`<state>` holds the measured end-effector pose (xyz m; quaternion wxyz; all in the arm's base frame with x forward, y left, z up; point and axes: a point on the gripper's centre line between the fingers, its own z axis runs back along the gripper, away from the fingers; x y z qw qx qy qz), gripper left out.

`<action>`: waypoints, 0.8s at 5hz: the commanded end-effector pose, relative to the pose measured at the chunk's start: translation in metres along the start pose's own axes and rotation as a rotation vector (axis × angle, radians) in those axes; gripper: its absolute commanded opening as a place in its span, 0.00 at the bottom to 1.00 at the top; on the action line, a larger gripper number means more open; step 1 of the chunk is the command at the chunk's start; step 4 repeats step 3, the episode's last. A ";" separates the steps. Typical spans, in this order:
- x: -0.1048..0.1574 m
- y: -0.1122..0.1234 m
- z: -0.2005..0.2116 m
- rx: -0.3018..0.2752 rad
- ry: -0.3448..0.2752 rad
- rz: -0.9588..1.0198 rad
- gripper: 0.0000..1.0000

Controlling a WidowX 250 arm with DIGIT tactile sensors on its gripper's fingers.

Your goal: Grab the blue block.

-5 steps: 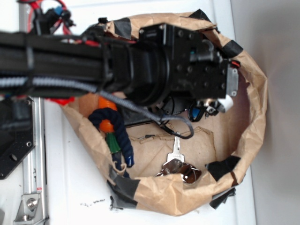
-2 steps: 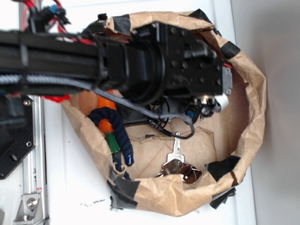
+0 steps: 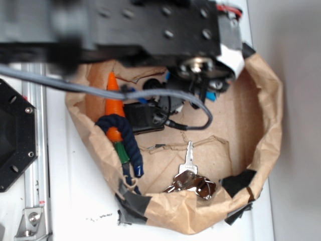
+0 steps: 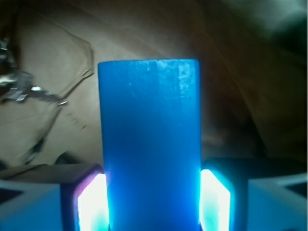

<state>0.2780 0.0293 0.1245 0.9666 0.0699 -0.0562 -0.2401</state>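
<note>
Gripper (image 4: 153,202) clamps the blue block (image 4: 150,144) squarely between its pads, gripping both long sides so it stands upright and cannot twist. It hangs clear above the paper bag (image 3: 273,125) floor, keys (image 3: 193,181) lying apart.

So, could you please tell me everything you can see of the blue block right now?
The blue block is a bright-blue, flat-faced rectangular piece that looks like painted wood, with faint streaks near its top edge. In the wrist view it stands upright between the gripper fingers, whose pads press its two sides, so it is clamped. Brown paper lies behind it. In the exterior view the arm hides nearly all of it.
</note>
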 end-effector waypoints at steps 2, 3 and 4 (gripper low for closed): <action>0.007 -0.037 0.066 -0.142 -0.008 0.433 0.00; 0.009 -0.038 0.063 -0.135 0.000 0.451 0.00; 0.009 -0.038 0.063 -0.135 0.000 0.451 0.00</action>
